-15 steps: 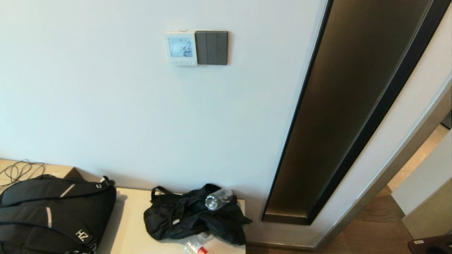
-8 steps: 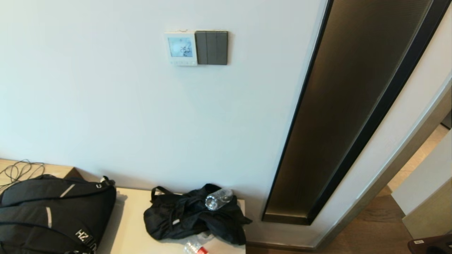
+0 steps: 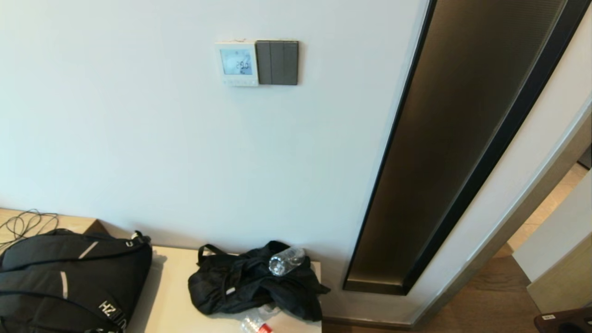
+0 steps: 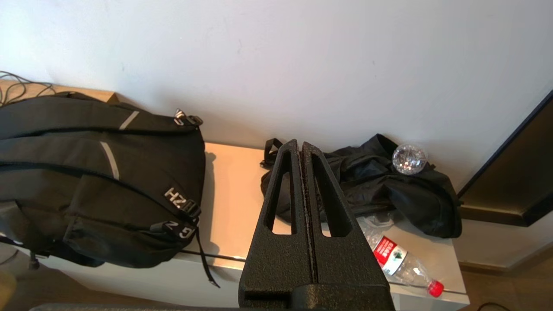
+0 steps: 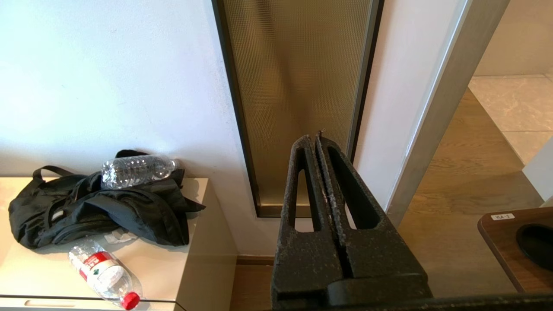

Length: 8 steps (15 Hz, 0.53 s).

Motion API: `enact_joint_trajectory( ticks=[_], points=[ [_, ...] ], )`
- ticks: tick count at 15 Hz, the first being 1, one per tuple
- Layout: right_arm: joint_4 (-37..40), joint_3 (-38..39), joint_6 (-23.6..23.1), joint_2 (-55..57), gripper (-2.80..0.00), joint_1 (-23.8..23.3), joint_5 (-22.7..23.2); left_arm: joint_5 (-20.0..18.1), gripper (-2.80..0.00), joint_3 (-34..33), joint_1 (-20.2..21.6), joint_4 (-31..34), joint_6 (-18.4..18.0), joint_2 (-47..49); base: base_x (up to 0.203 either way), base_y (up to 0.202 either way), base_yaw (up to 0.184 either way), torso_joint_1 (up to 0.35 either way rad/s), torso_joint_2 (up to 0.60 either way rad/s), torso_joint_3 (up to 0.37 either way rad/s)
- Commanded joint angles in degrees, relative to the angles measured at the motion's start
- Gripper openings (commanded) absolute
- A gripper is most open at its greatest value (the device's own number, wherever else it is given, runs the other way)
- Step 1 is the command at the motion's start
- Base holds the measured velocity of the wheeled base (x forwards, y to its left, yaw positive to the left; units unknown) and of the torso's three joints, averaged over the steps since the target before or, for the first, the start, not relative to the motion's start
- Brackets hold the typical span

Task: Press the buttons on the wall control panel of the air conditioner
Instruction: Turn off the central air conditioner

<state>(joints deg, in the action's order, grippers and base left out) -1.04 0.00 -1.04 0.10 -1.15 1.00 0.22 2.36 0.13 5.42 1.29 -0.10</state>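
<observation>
Nothing moved vs. earlier frames. Wall control panel (image 3: 236, 63), buttons (image 3: 238, 82) along bottom, reads "29.0"; touches grey switch plate (image 3: 277, 62). Backpack (image 3: 69, 282) "HZ" on tabletop (image 3: 169, 296). Left end effector (image 4: 302, 147), right end effector (image 5: 315, 139): both clenched, empty, low, well apart from panel.

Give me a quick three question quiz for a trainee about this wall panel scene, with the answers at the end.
1. True or false: the left gripper is already touching the air conditioner's wall control panel.
2. What sits directly against the panel's right edge? A) dark grey three-switch plate B) a mirror C) a door handle
3. Fill in: the buttons run along the panel's ____ edge.

Key
1. False; both it and the right gripper are shut and low, by the cabinet, absent from the head view.
2. A
3. bottom
</observation>
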Motion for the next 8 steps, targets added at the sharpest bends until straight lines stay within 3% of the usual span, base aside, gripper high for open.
enact_joint_trajectory(
  ticks=[1,8],
  points=[
    [-0.02,0.09,-0.02,-0.01,-2.80,0.00,-0.02,0.04,-2.80,0.01,0.04,0.02,0.03,0.01,0.000,0.000,0.000,0.000,0.00,0.000],
    [-0.02,0.01,-0.02,-0.01,-2.80,0.00,0.06,0.04,-2.80,0.01,0.04,0.02,0.03,0.01,0.000,0.000,0.000,0.000,0.00,0.000]
  ],
)
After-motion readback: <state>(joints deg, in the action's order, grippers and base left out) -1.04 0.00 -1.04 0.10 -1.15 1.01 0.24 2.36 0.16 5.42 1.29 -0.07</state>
